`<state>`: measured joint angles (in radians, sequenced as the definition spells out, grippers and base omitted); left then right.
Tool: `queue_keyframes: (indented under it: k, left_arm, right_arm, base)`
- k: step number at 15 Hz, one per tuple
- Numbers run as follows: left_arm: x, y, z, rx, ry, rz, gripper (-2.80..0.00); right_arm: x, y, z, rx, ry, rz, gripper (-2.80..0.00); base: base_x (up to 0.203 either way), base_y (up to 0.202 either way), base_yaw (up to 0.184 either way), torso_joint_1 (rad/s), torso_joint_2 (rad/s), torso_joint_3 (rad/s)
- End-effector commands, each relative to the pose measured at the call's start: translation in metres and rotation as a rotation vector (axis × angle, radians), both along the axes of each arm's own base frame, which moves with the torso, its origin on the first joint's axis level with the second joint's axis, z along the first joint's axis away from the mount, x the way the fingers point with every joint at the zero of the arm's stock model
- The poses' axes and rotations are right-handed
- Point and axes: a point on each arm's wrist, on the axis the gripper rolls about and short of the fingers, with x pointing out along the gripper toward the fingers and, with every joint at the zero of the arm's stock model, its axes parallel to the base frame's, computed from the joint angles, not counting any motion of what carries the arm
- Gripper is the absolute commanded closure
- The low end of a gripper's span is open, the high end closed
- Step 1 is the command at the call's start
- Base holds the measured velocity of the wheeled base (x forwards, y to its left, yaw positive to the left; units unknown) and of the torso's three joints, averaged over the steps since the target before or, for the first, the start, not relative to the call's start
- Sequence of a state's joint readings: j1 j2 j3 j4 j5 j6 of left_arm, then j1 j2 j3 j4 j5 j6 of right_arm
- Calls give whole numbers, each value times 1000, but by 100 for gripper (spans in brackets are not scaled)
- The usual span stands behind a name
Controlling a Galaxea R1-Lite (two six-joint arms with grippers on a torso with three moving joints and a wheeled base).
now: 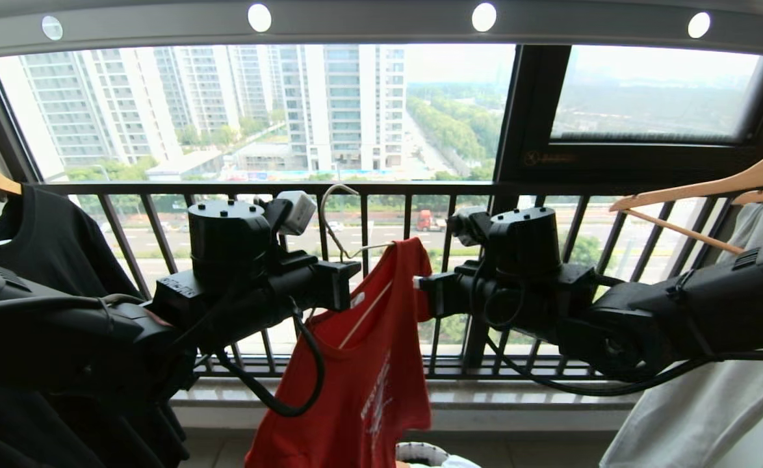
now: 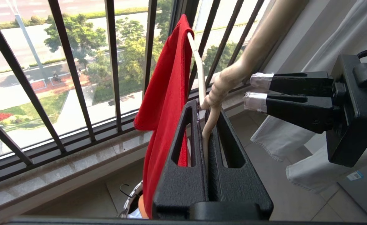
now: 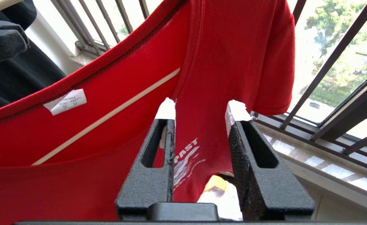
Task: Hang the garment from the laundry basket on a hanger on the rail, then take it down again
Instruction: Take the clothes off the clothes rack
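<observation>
Red garment (image 1: 362,364) hangs on hanger (image 2: 199,67); left gripper (image 2: 207,125) pinches hanger neck, right gripper (image 3: 200,114) spread beside garment.

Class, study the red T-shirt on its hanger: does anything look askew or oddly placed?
Yes. The red T-shirt hangs lopsided on the wire hanger: both shoulders are on it, but the hanger is tilted. The hanger is not on the rail; the left hand holds it.

The garment (image 1: 362,364) is hanging on the hanger (image 1: 339,224) between the left gripper (image 1: 349,286) and the right gripper (image 1: 420,289), before the window railing (image 1: 381,189). The laundry basket (image 1: 420,452) is sitting below it, under the rail (image 1: 368,23).
</observation>
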<state>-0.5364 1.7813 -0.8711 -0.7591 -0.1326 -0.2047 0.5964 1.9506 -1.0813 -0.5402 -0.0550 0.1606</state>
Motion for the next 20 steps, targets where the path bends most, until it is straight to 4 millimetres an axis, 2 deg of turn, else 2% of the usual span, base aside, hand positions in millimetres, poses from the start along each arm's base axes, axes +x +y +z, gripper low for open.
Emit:
queue_keyframes:
  k: [1, 4, 8, 15, 18, 20]
  left_arm:
    - [1, 0, 1, -10, -1, 3, 0]
    - [-3, -2, 5, -22, -6, 11, 0]
    - [-8, -11, 8, -24, -20, 34, 0]
    - [-21, -15, 22, -45, -55, 43, 0]
    - [-23, -17, 22, -45, -54, 34, 0]
    - [-23, -18, 22, -43, -55, 35, 0]
  right_arm:
    - [0, 6, -6, -10, 4, -6, -280]
    - [-3, 19, -6, -22, -31, -57, -280]
    - [4, 43, -8, -20, -136, -217, -280]
    - [14, 48, -8, -6, -179, -290, -280]
    - [17, 48, -3, 17, -225, -315, -280]
    - [25, 40, 0, 8, -241, -345, -280]
  base:
    - [0, 0, 0, 0, 0, 0]
    - [0, 0, 0, 0, 0, 0]
    - [0, 0, 0, 0, 0, 0]
    - [0, 0, 0, 0, 0, 0]
    - [0, 0, 0, 0, 0, 0]
    - [0, 0, 0, 0, 0, 0]
